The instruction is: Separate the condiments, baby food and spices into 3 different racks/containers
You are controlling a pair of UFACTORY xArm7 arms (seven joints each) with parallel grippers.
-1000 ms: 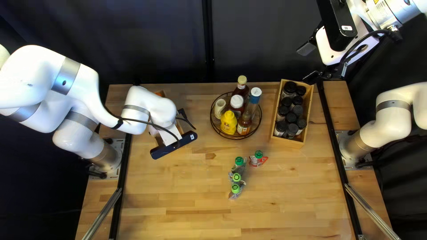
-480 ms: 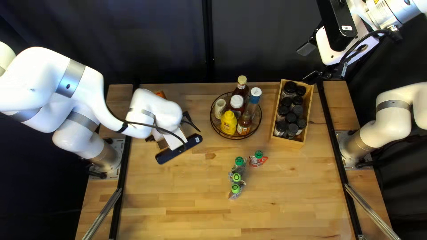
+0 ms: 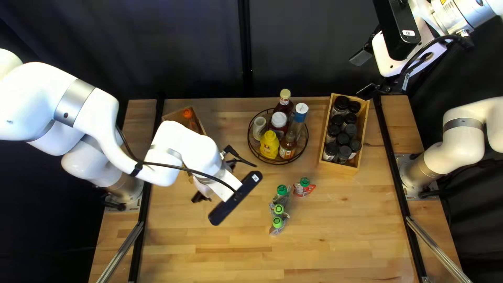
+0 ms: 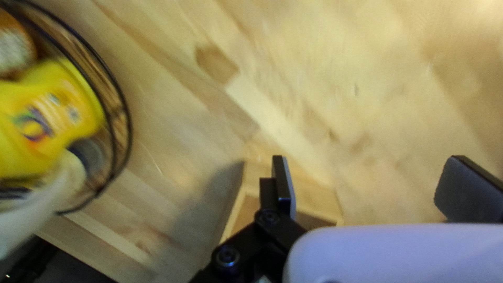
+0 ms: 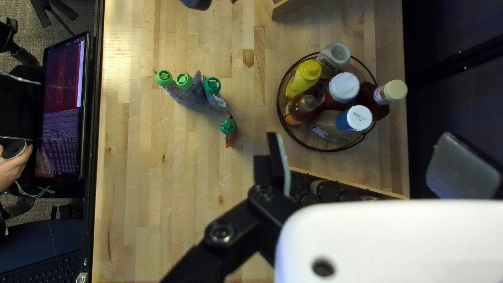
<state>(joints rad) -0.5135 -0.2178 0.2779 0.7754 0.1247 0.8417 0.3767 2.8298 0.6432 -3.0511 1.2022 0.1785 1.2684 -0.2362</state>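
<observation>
Green caps [image 5: 183, 80] top four small pouches [image 5: 193, 98] on the bench [image 3: 340, 236], the red one [image 5: 231, 137] just beside the other three. They look light and floppy, the film probably slick and quick to crumple, so the stiff cap or the neck below seems the surest hold. The left tool [image 4: 369, 173] hangs near the wooden box [image 4: 309, 186], fingers wide, nothing between them; the right tool [image 5: 361, 149], raised well away, also gapes empty.
</observation>
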